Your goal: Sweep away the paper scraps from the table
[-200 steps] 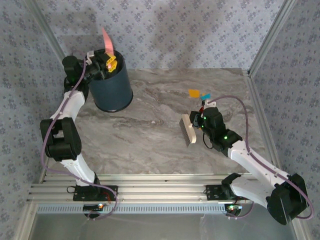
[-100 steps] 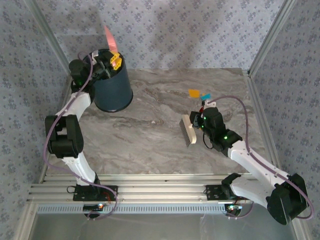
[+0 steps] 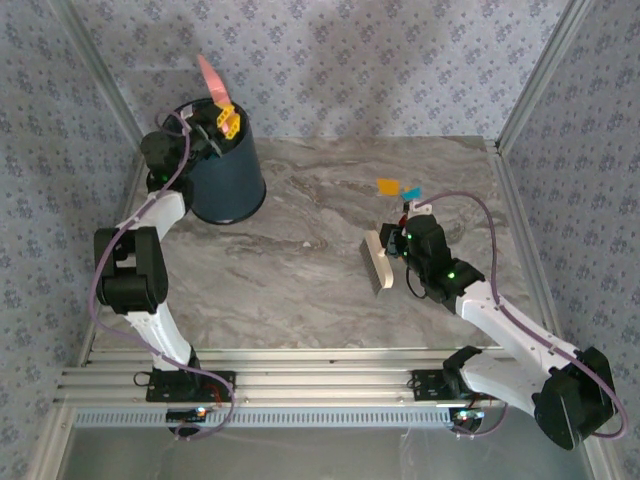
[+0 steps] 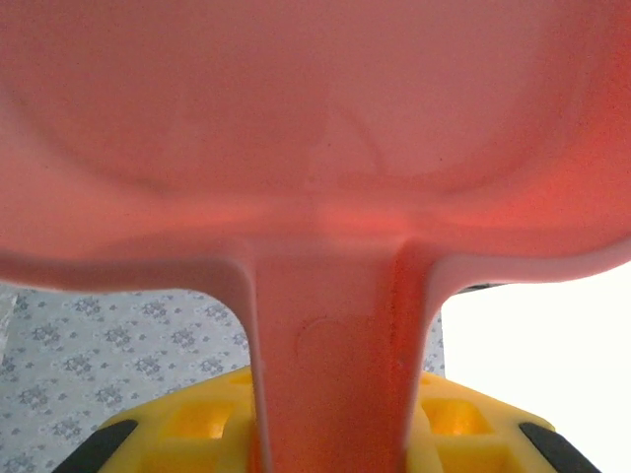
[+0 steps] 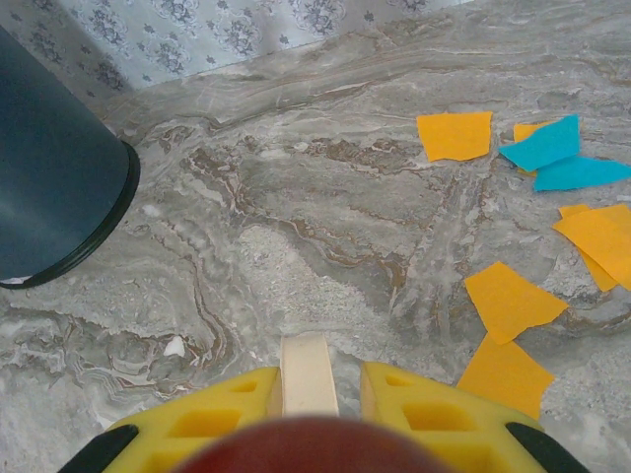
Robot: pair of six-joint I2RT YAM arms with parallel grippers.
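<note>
The pink dustpan (image 3: pixel 211 78) stands tipped up over the mouth of the dark blue bin (image 3: pixel 228 180), and my left gripper (image 3: pixel 222 118) is shut on its handle. In the left wrist view the dustpan (image 4: pixel 315 128) spreads across the top, its handle running down between the yellow fingers (image 4: pixel 177 424) of the left gripper (image 4: pixel 330 434). My right gripper (image 3: pixel 395 245) is shut on a beige brush (image 3: pixel 377 258) held low over the table (image 3: pixel 300 270). Orange and teal paper scraps (image 3: pixel 395 188) lie just beyond it. In the right wrist view the paper scraps (image 5: pixel 454 134) lie to the right of the brush handle (image 5: pixel 308 374) in the right gripper (image 5: pixel 317 389).
Aluminium rails (image 3: pixel 300 385) run along the near edge, and upright frame posts (image 3: pixel 535 75) stand at the back corners. Patterned walls close in the back and sides. The bin (image 5: pixel 49 177) sits at the table's far left corner.
My left wrist has shifted a little to the right, closer to the bin, with the dustpan still tipped above it. The right arm and brush have not moved.
</note>
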